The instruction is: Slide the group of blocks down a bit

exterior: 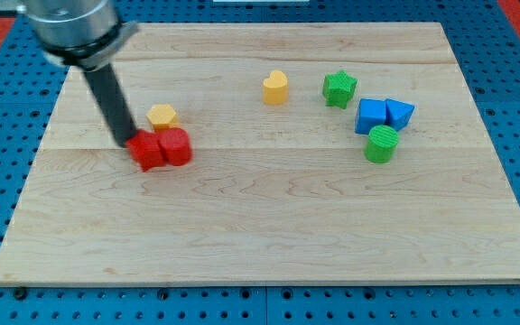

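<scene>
My tip (125,142) touches the upper left side of a red block (146,151) in the left part of the wooden board (269,226). A second red block (176,146) sits tight against that block's right side. A yellow hexagonal block (162,116) lies just above the two red blocks, to the right of my rod. The three blocks form a close group.
A yellow block (275,88) lies at the view's top centre. To the right are a green star block (339,88), a blue cube (371,116), a blue triangular block (398,114) and a green cylinder (382,143). Blue pegboard surrounds the board.
</scene>
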You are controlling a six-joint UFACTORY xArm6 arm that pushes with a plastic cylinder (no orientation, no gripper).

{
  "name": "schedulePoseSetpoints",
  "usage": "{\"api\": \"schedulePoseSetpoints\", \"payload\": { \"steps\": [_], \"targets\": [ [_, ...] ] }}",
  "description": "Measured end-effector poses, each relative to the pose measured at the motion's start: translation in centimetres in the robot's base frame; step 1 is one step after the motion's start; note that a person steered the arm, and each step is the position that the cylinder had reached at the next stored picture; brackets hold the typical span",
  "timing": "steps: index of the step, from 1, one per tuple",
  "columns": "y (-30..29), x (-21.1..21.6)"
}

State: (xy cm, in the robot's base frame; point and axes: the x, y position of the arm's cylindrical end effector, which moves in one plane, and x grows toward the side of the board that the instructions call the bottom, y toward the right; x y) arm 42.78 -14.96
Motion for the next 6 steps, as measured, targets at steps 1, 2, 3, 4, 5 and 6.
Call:
{"api": "schedulePoseSetpoints", "payload": {
  "steps": [1, 2, 3, 4, 5, 6],
  "targets": [
    [0.2, -0.5],
    [-4.3, -6.9],
    [1.2, -7.2],
    [3.7, -1.8],
    [6.2, 3.0],
    [7.1, 6.0]
  ]
}}
